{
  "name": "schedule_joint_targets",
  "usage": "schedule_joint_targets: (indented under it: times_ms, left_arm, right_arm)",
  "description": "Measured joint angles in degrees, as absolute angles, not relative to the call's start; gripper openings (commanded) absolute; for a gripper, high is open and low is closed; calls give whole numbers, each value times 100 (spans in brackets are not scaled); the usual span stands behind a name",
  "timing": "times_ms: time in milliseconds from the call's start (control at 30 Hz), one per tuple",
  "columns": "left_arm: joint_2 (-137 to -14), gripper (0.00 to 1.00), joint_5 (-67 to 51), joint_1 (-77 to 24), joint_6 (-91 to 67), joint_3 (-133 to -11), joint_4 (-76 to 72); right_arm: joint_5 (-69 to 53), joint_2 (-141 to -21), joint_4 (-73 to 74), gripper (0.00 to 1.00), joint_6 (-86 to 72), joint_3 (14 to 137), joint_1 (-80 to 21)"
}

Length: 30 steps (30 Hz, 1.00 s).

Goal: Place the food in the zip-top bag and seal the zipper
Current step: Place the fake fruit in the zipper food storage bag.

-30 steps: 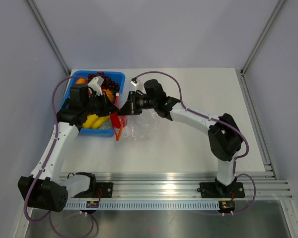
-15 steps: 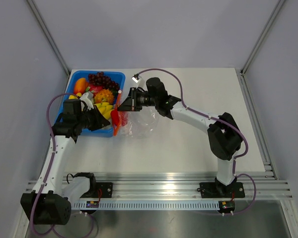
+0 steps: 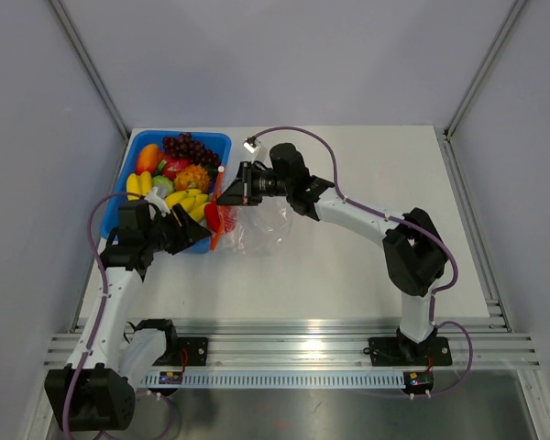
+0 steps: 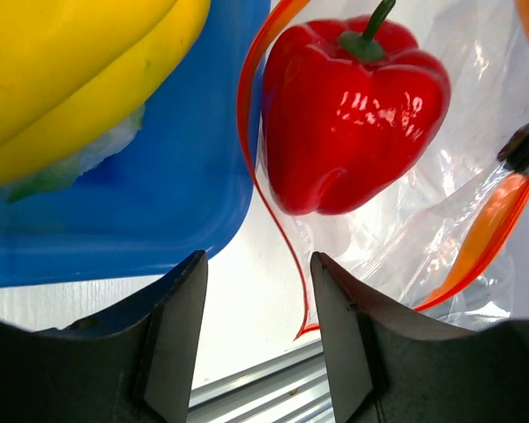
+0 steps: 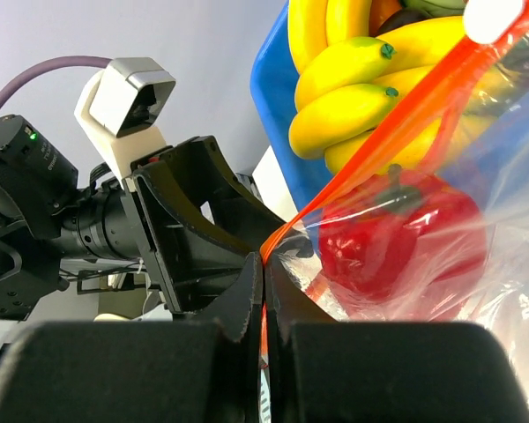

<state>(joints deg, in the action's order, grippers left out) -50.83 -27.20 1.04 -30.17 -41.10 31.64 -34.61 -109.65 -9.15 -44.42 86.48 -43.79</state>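
Note:
The zip-top bag (image 3: 264,227) lies clear and crinkled on the table beside the blue tray. A glossy red pepper (image 4: 353,115) sits inside the bag's mouth, seen through the plastic as the pepper (image 5: 397,238). My right gripper (image 5: 264,264) is shut on the red-orange zipper (image 5: 379,141) and holds that edge up over the tray's corner. My left gripper (image 4: 257,264) is open with nothing between its fingers. It hovers just short of the bag's mouth, by the tray's near right corner. The zipper's loose strip (image 4: 251,132) curls in front of it.
The blue tray (image 3: 179,136) at the back left holds yellow bananas (image 3: 188,202), dark grapes (image 3: 188,147), an orange fruit (image 3: 147,158) and other food. Its near right corner (image 4: 159,203) is close to my left fingers. Purple cables loop from both arms.
My left gripper has pulled back from above the tray toward the near edge and its jaws have opened. The right gripper still grips the zipper and has barely moved.

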Motion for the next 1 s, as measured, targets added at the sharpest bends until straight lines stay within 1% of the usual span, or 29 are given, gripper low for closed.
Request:
schedule_joint_targets:
  times_ms: [67,133,400,600,833,1000]
  left_arm:
    - [-5085,47,-2720,104,-3052,-4104,3079]
    - [-5083,45,-2720,104,-3087,-4075,2995]
    - [-5120,45,-2727,104,-3175,-4056,2838]
    - [-5433,41,-2764,104,-3181,-3997,2679]
    - [-5457,36,-2770,104,-3135,-3997,2672]
    - [-5634,35,-2842,86,-3140,-3997,2519]
  right_arm:
    - [-3463,-10965,-915,0,-4445,8648,-4379]
    - [-3461,-10965,-915,0,-4460,8648,-4379]
    - [-3461,-10965,-915,0,-4510,8646,-4379]
    - [-3459,-10965,-919,0,-4591,8646,-4379]
    - [-3463,-10965,-956,0,-4678,8646,-4379]
    - [-3468,-10965,-967,0,-4720,8646,-4379]
